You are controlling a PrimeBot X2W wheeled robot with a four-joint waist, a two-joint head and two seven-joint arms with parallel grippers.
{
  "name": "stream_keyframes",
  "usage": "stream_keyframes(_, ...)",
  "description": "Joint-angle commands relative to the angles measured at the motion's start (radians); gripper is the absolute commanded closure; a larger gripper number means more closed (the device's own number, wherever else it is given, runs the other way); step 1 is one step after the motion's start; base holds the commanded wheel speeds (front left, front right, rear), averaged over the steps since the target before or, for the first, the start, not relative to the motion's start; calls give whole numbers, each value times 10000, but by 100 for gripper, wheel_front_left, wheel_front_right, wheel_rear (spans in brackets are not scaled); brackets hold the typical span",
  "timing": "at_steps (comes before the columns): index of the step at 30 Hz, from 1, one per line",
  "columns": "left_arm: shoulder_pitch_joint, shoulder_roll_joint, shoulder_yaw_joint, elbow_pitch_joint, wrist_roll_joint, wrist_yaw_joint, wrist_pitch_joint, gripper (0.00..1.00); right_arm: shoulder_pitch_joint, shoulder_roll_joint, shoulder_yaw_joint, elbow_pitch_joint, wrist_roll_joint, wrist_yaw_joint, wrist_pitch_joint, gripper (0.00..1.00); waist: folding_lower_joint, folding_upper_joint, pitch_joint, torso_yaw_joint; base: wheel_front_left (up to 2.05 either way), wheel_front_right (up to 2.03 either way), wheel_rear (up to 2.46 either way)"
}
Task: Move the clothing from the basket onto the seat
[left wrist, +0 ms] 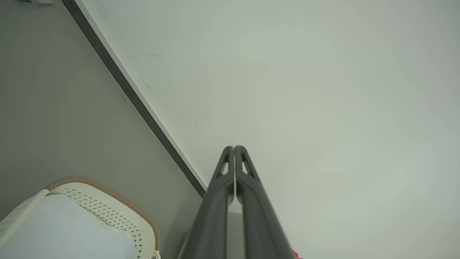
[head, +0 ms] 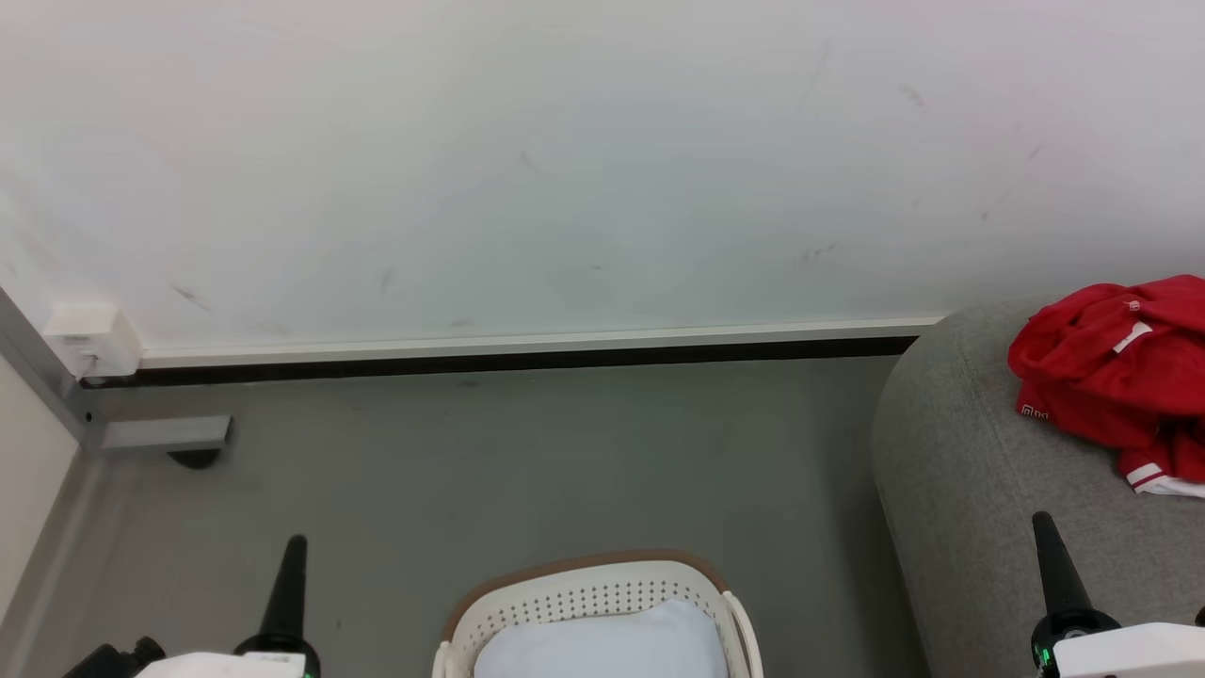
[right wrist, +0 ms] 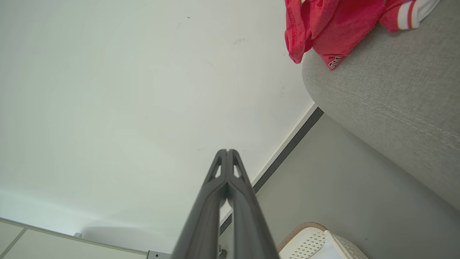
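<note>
Both pinched closed, empty: left gripper (left wrist: 234, 147), right gripper (right wrist: 227, 151). Red clothing (head: 1111, 377) lies on seat (head: 951, 490) near its rounded edge, 3 o'clock. Cream basket (head: 584, 584) sits at 6 o'clock; open floor (head: 527, 452) between.

The crumpled bright red garment (head: 1111, 367), with white striped trim and a small white neck label, lies on the rounded corner of the light grey fabric seat (head: 970, 471), well apart from the cream perforated brown-rimmed basket (head: 584, 595) on the floor (head: 527, 452).
</note>
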Motion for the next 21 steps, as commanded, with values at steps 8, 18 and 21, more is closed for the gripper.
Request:
stream_keyframes(8,-253,79,96,-8,-810,-55,248,100,-203,-4,-240,-125,735,-13,204,100,-1,0,22,34,0,0,0)
stream_keyframes(18,-332,83,142,26,-1666,-70,471,100,-203,42,-451,-160,1489,-15,419,100,-1,0,50,77,0,0,0)
stream_keyframes(21,-368,85,152,32,-1901,-75,528,100,-203,55,-507,-172,1734,-15,481,100,-1,0,58,90,0,0,0)
